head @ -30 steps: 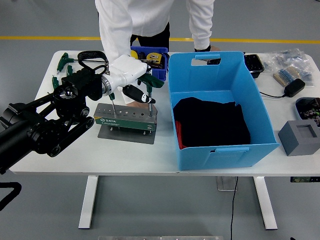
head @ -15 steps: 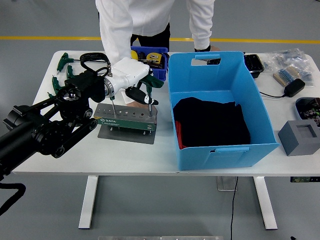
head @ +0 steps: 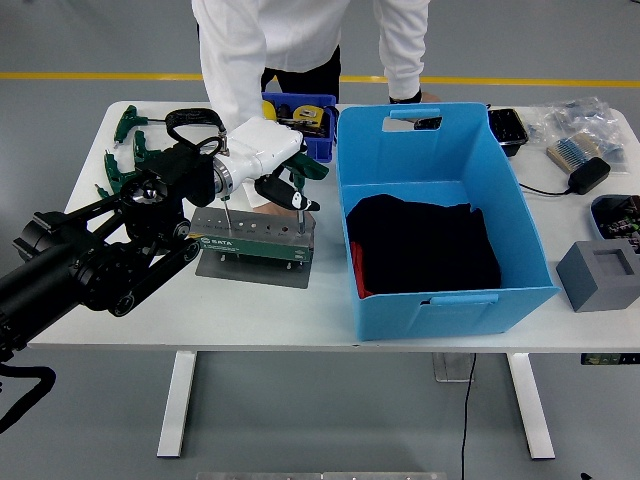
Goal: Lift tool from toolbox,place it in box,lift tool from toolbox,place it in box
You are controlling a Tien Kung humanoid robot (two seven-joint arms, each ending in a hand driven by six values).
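Grey flooring with a yellow line is running behind the white table (head: 420, 335), seen only from the head view. On its left part, the grey metal tool rack on a flat base plate (head: 252, 240) is holding a green T-handled driver (head: 298, 192) upright in a right-hand hole. The left hand, white-shelled with black fingertips (head: 268, 160), is curling around that handle, seemingly gripping it, though finger contact is partly hidden. The right hand is not showing. Such a driver is likely stiff, fairly light and top-heavy, best held at the handle and drawn straight up so its shaft is clearing the hole. Another slim shaft (head: 226, 210) is standing toward the rack's left end. The big blue plastic box with black cloth inside (head: 440, 215) is waiting to the right. A person in white sleeves (head: 228, 60) is leaning over the far edge near a small blue bin (head: 312, 128), crowding the lifting path. Spare green-handled tools (head: 128, 150) are lying at far left.
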